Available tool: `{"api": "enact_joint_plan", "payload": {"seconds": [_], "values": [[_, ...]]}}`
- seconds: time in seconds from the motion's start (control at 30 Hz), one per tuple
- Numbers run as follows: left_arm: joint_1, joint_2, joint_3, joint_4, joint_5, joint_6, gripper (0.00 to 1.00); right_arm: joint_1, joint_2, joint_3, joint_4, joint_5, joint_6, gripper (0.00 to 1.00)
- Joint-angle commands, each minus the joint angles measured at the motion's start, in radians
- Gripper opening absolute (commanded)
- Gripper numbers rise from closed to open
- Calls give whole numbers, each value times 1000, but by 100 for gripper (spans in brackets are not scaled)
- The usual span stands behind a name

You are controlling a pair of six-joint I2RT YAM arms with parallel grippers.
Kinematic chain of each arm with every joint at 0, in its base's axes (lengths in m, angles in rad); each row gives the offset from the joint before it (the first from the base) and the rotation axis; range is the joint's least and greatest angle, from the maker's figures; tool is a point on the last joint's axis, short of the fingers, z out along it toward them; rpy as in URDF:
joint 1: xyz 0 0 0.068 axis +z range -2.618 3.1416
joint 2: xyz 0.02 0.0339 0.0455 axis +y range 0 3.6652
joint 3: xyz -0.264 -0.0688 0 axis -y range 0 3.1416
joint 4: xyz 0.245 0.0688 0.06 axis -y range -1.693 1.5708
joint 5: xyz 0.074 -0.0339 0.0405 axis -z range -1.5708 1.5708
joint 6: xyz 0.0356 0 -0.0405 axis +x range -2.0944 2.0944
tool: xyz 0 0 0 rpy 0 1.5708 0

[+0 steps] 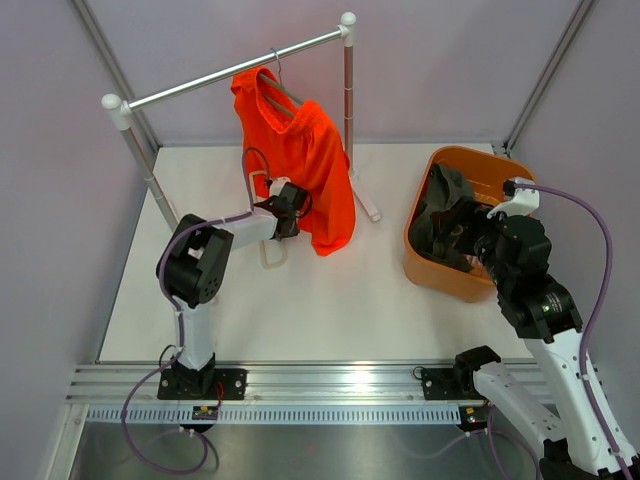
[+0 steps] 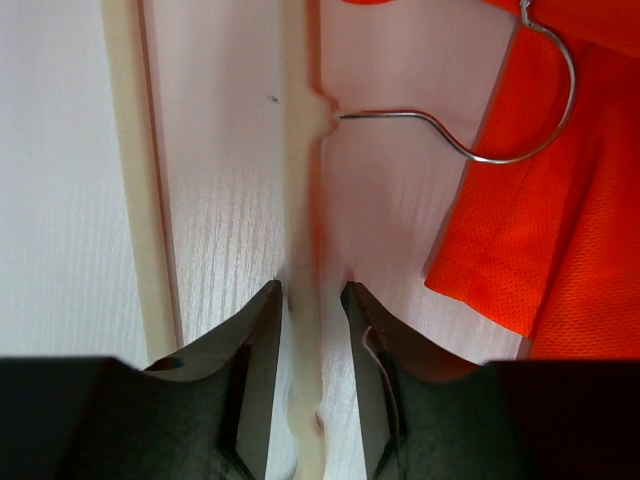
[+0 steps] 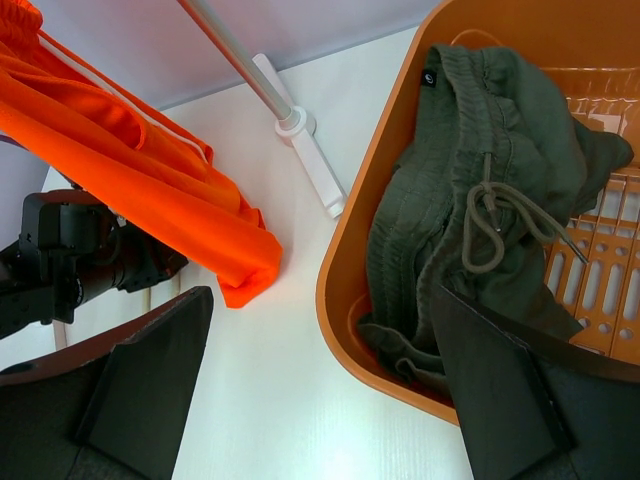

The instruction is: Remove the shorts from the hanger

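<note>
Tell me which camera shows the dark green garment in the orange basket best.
The right wrist view: the green garment lies in the orange basket close up, drawstring and waistband clear. The top view shows it small and partly hidden; the left wrist view misses it.

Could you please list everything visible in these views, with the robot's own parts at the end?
shorts: one, bright orange, hanging on the rack.
hanger: one, dark grey, hooked on the rail, carrying the shorts.
cream hanger: one, pale cream with a metal hook, low beside the shorts.
clothes rack: one, silver rail with white ends, far side of the table.
basket: one, orange, on the right.
garment: one, dark green with a drawstring, inside the basket.
table: one, white.
left gripper: one, black, closing on the cream hanger.
right gripper: one, black, open above the basket's edge.
</note>
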Motion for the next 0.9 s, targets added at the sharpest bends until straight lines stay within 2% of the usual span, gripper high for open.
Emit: {"api": "enact_joint_plan", "payload": {"seconds": [0.0,0.1,0.13,0.23,0.4,0.87], "values": [[7,56,9,-81,37,-16,31,-3,-7,14,-13,7,-15,100],[7,70,-2,-77,47,-18,23,-3,-9,14,-15,7,-13,99],[7,73,-2,-75,49,-19,14,-1,-10,14,-15,7,-13,100],[7,59,-14,-64,60,-13,0,-4,-13,14,-18,4,-12,100],[7,-28,-54,-49,67,-9,0,-3,-12,14,-22,7,-12,100],[4,-396,-244,-46,144,-21,0,-3,-9,19,-27,3,2,99]]}}
